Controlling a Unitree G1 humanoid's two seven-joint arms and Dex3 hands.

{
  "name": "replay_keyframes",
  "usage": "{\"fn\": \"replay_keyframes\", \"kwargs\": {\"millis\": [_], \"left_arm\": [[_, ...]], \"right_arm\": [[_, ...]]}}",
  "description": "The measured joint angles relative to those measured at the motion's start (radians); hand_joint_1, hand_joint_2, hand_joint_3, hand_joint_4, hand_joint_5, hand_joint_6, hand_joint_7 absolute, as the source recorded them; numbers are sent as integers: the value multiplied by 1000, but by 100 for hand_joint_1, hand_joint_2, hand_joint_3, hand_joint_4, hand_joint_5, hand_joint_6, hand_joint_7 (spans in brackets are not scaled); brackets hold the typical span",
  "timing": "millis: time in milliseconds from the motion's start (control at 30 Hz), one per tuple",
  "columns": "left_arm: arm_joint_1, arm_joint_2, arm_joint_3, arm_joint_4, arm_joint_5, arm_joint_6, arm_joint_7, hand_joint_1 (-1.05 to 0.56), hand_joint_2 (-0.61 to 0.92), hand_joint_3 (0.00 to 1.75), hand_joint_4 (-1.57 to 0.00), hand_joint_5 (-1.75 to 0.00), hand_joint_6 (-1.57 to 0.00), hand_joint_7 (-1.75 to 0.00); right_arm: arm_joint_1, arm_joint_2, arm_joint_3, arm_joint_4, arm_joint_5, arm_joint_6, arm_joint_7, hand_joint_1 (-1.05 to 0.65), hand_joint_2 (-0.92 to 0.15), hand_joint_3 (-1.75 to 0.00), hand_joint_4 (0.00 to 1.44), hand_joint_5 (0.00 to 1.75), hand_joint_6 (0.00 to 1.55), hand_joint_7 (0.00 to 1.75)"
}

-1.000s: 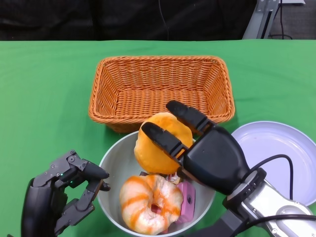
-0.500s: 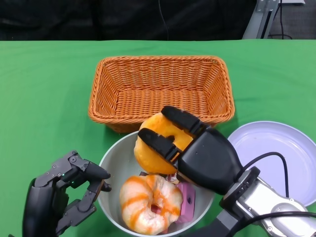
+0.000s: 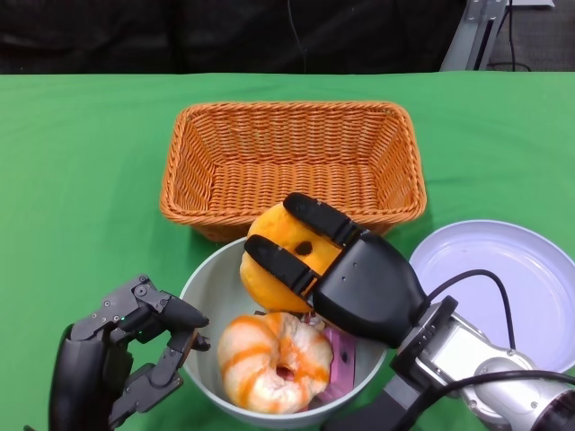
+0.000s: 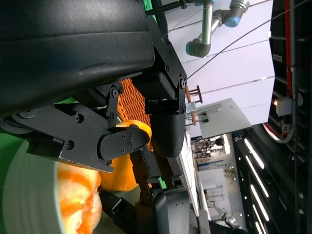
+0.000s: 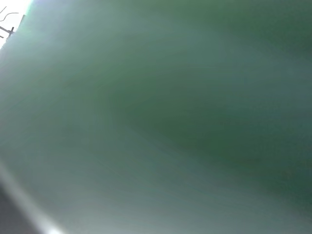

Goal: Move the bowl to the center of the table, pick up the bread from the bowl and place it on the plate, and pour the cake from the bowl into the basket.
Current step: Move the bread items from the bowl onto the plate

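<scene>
The green surface (image 3: 81, 162) fills most of the head view. On it, toward the far side, sits the wicker basket (image 3: 292, 162), rectangular, orange-brown, nothing visible inside it. Off to the right, near the robot, there's the pale lavender plate (image 3: 503, 278), flat on the cloth, partly cut by the picture edge.

Right up against the basket's near wall is the light grey bowl (image 3: 205, 287), roughly centre of the surface, left of the plate. Inside it you can see a striped orange-and-white ring-shaped cake (image 3: 274, 359) lying at the near side, plus a bit of pink wrapper (image 3: 340, 357) peeking out beside it.

The right hand (image 3: 346, 269) reaches in over the bowl from the lower right, and its fingers are spread open over the round golden bread (image 3: 278, 260), so it's not gripping that yet. The bread is at the bowl's far rim, close to the basket wall; can't tell whether it's clear of the bowl.

The left hand (image 3: 135, 346) is at the bowl's left rim, fingers curled with their tips at the wall; whether it's really clamped on the rim I can't tell. The left wrist view shows the left hand's fingers (image 4: 122, 141) next to the bowl wall, with the bread behind.

The right wrist view is just a green blur.
</scene>
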Motion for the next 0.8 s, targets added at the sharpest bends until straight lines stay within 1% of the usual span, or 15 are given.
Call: {"fn": "replay_keyframes", "kwargs": {"millis": [100, 267, 367, 500, 533, 667, 700, 733, 767, 800], "left_arm": [[0, -4, -1, 0, 3, 0, 6, -6, 79, 64, -78, -142, -77, -120], [2, -12, -4, -2, 4, 0, 13, -7, 80, 63, -75, -146, -76, -121], [2, -14, -6, -3, 3, 0, 13, -7, 80, 61, -74, -147, -76, -120], [2, -14, -4, -3, 6, 0, 14, -7, 80, 59, -74, -147, -76, -120], [2, -14, -4, -3, 7, 0, 14, -7, 81, 60, -74, -147, -76, -120], [2, -14, -2, -3, 6, 0, 14, -6, 80, 61, -74, -146, -76, -120], [2, -13, -2, -3, 6, 0, 14, -5, 80, 62, -74, -145, -76, -120], [2, -13, -2, -2, 6, 0, 14, -5, 79, 64, -75, -144, -76, -120], [2, -13, -1, -2, 7, 0, 14, -6, 78, 65, -75, -144, -76, -119], [2, -13, -1, -2, 7, 0, 14, -6, 78, 65, -75, -143, -76, -119]], "right_arm": [[-18, 4, 16, 29, 1, 2, -9, -55, -74, 0, 25, 1, 32, 1], [-40, 23, 39, 88, 8, -5, -80, -53, -75, 0, 28, 2, 35, 1], [-51, 25, 48, 115, 13, -20, -123, -52, -75, 0, 35, 5, 42, 3], [-64, 33, 63, 163, 25, -44, -198, -45, -76, 0, 52, 10, 54, 4], [-69, 35, 66, 176, 29, -54, -216, -42, -78, -1, 63, 12, 64, 5], [-84, 44, 69, 214, 51, -79, -276, -39, -85, -1, 88, 16, 84, 5], [-88, 47, 69, 227, 56, -87, -297, -39, -85, -1, 98, 20, 90, 6], [-90, 51, 69, 242, 63, -95, -322, -39, -86, -1, 103, 27, 96, 6], [-93, 56, 69, 257, 70, -103, -344, -39, -87, 0, 94, 54, 102, 4], [-96, 61, 70, 270, 79, -108, -364, -39, -89, 0, 81, 91, 107, 4]]}}
